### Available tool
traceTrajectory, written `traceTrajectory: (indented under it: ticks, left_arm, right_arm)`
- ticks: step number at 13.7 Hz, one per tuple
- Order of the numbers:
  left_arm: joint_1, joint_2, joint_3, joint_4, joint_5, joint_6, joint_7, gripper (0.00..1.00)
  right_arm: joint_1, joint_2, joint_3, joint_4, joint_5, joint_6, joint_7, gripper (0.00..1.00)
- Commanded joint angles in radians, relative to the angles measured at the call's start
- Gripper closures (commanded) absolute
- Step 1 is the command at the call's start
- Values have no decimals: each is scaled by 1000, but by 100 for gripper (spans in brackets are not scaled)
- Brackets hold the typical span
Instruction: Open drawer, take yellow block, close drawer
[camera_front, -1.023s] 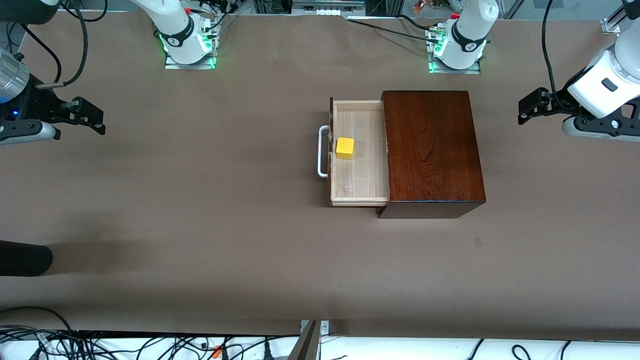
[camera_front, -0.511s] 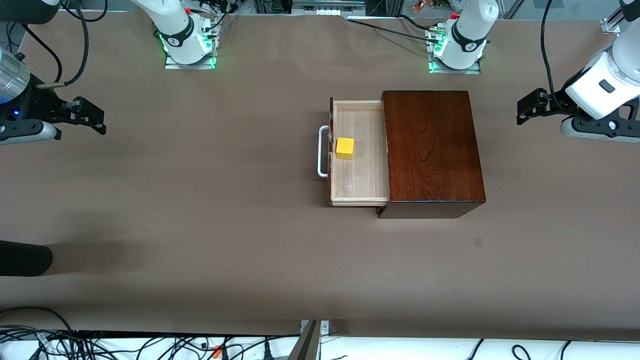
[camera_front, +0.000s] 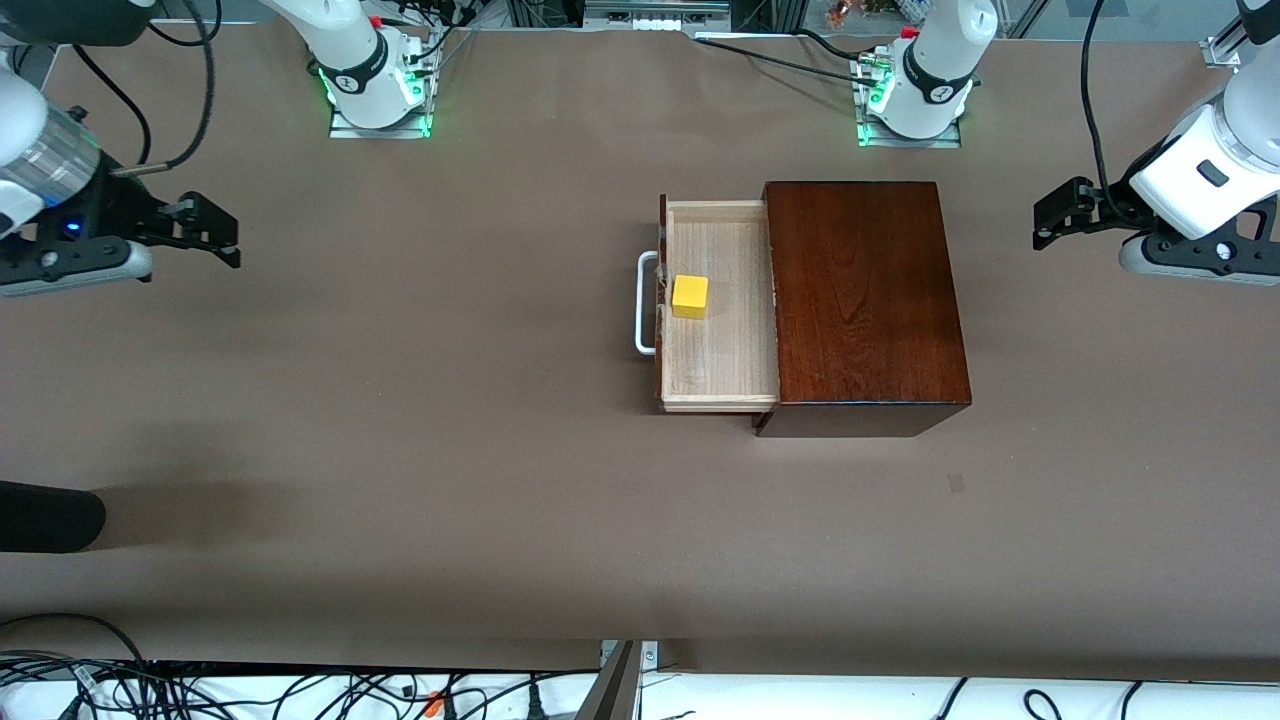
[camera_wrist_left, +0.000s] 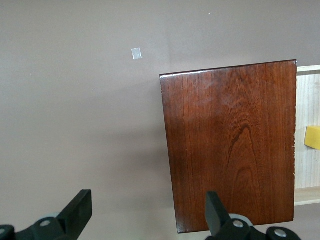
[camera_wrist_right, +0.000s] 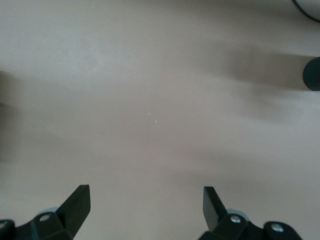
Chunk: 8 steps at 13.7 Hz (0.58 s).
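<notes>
The drawer (camera_front: 720, 350) stands pulled out of the dark mahogany box (camera_front: 860, 300), its white loop handle (camera_front: 645, 303) pointing toward the right arm's end of the table. The yellow block (camera_front: 690, 296) rests in the pale tray close to the drawer's front. My right gripper (camera_front: 222, 232) hovers open and empty over bare table, well away from the handle. My left gripper (camera_front: 1050, 215) hangs open and empty beside the box at the left arm's end. The left wrist view shows the box top (camera_wrist_left: 232, 145), a strip of the drawer (camera_wrist_left: 307, 100) and the block's edge (camera_wrist_left: 313, 137).
A black rounded object (camera_front: 50, 517) lies at the table's edge on the right arm's end, nearer the camera. A small tape patch (camera_front: 957, 483) sits nearer the camera than the box. Cables (camera_front: 300, 690) run along the front edge.
My right gripper has shifted a little toward the drawer's end of the table. The left arm, drawer and block have hardly moved.
</notes>
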Motion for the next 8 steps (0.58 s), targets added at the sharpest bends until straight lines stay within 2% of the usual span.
traceTrajectory:
  ticks: [1,8]
  left_arm:
    - [-1,-13,0,-14,-13,7,19,0]
    - [-1,-15,0,-14,-13,7,19,0]
  right_arm:
    - [0,8,-2,15,-2,1,-4,0]
    - [-8,13,-3,15,-10,15,-6,0]
